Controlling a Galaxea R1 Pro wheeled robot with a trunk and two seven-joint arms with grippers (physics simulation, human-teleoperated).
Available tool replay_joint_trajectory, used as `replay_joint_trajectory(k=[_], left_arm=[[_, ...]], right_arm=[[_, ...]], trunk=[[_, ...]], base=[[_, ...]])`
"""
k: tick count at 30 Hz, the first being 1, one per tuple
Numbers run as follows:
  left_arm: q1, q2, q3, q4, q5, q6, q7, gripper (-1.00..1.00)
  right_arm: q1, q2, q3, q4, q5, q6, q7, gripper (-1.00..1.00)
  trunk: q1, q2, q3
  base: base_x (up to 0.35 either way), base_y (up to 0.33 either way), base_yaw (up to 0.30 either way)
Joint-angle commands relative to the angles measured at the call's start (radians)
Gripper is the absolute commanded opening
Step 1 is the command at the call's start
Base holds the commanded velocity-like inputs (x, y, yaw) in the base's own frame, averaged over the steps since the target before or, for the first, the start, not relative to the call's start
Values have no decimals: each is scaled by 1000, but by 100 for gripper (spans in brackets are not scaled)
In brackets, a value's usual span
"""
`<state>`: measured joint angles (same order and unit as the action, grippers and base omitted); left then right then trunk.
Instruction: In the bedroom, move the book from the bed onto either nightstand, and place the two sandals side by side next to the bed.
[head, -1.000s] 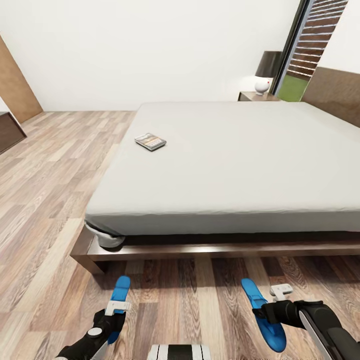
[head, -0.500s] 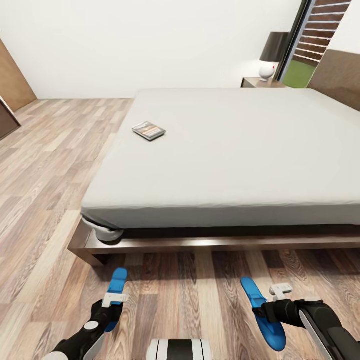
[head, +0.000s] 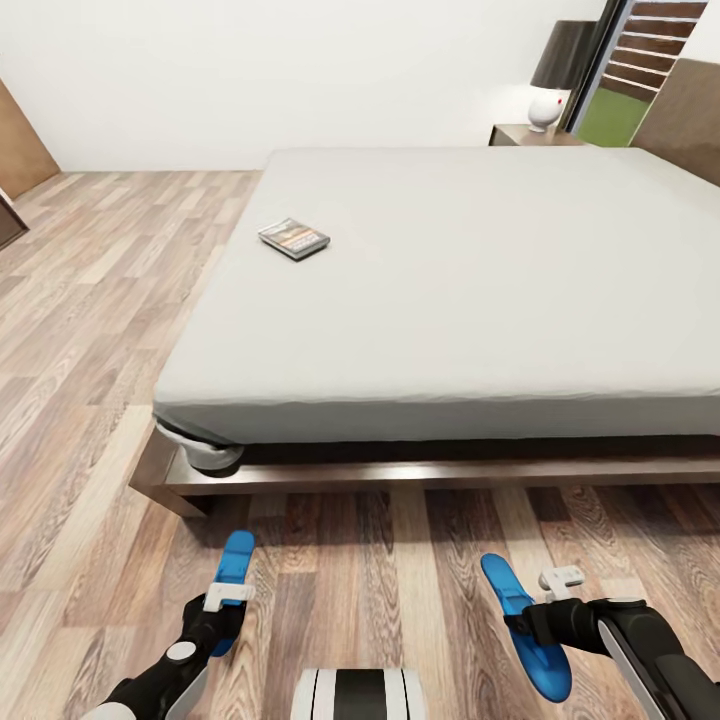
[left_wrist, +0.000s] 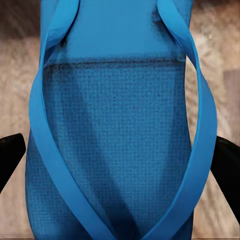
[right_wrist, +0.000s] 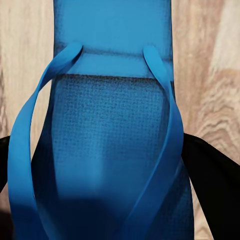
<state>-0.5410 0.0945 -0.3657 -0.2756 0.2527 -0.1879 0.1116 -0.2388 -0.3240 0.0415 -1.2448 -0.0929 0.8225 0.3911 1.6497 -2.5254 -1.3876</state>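
Here, beside the bed (head: 300, 480), the left gripper (head: 222, 612) and right gripper (head: 535, 618) each pinch a blue sandal — left sandal (head: 233, 575), right sandal (head: 525, 625) — over the plank floor (head: 400, 580), well apart; the book (head: 293, 238) lies on the mattress (head: 450, 290) nr its far-left edge. Risk, imo: released this wide, the pair won't sit side by side, and grips nr the middle could let the soles tilt or skew on landing.

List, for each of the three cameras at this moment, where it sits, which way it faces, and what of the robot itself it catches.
Head view: on the robot's head, facing forward and down over the floor to the bed with the book on it; both arms show, the left gripper and right gripper each holding a sandal.
Left wrist view: near the left gripper, looking along its dark fingers at the left sandal.
Right wrist view: the same, dark fingers around the right sandal.
Shared: each sandal also appears in the head view, over wood floor.
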Motion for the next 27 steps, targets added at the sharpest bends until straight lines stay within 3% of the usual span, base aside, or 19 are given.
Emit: replay_joint_trajectory(k=[1,4,11,27], left_arm=[[-1,1,-9,-1,8,-3,5,-100],[-1,1,-9,-5,8,-4,5,-100],[-2,0,-9,-40,7,-3,2,-100],[-2,1,-9,-59,8,-4,4,-100]], right_arm=[[0,0,1,-1,-10,6,-5,-100],[0,0,2,-1,-10,6,-5,-100],[0,0,3,-1,-10,6,-5,-100],[0,0,4,0,-10,7,-5,-100]], trunk=[[0,0,-1],[0,0,-1],[3,-2,-28],[3,-2,-28]], base=[[0,0,0],[0,0,0],[0,0,0],[0,25,0]])
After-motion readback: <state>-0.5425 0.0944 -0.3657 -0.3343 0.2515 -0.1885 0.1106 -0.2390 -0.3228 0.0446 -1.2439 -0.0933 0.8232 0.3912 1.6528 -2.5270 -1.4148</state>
